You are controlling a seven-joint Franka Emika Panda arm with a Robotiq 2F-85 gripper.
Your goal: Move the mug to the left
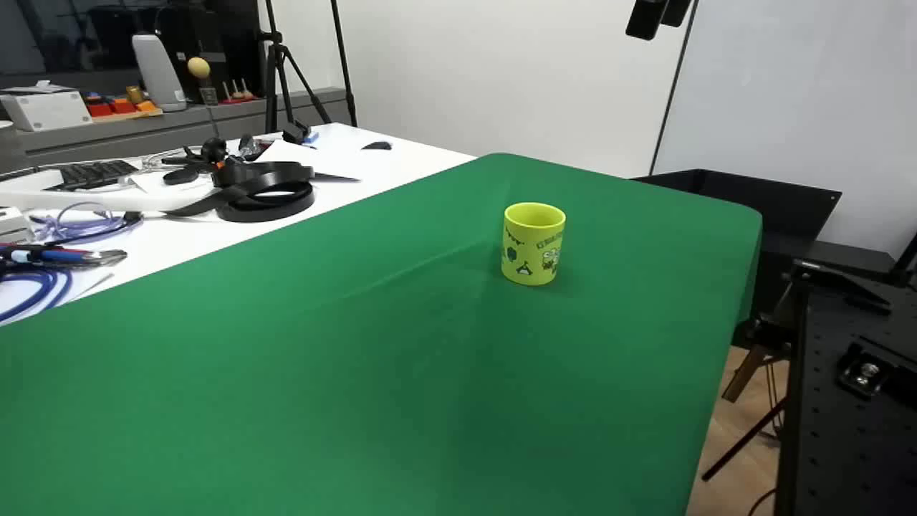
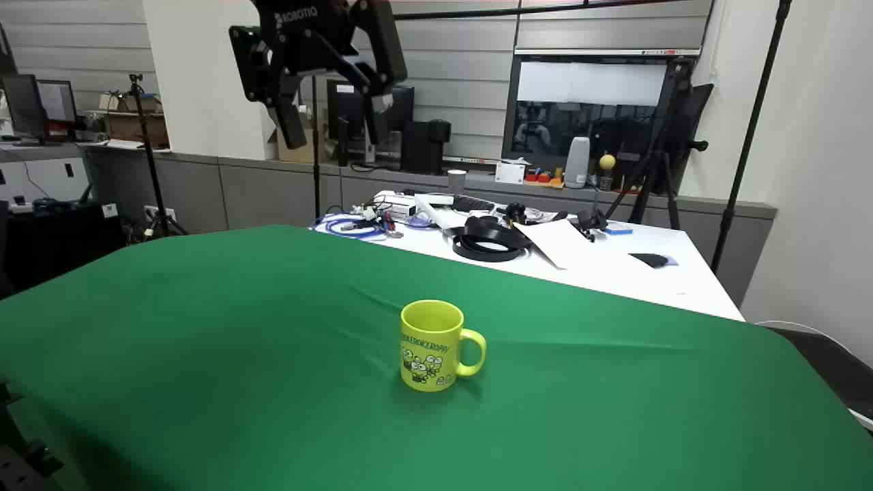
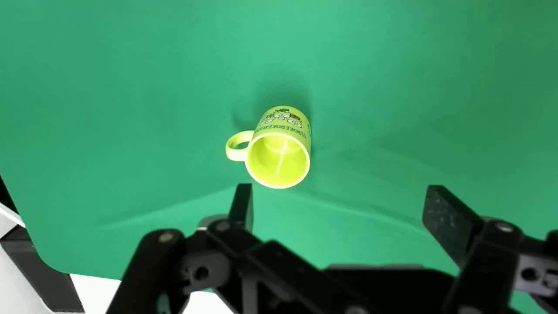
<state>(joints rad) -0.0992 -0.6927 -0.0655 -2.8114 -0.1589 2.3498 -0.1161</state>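
Note:
The yellow-green mug (image 1: 531,247) stands upright on the green cloth, with dark printed marks on its side. In an exterior view the mug (image 2: 430,351) shows its handle on the right. In the wrist view the mug (image 3: 280,157) is near the middle, with its handle to the left and its inside empty. My gripper (image 2: 335,133) is open and empty, high above the cloth and apart from the mug. In the wrist view its fingers (image 3: 340,187) are wide apart, below and to the right of the mug. In an exterior view only the fingertips (image 1: 653,21) show at the top edge.
The green cloth (image 1: 344,401) covers the table and has a few creases. A white table (image 2: 614,273) beyond it holds a black tape roll (image 2: 487,242), cables and tools. A black perforated bench (image 1: 852,430) is at the right. A tripod (image 1: 279,79) stands at the back.

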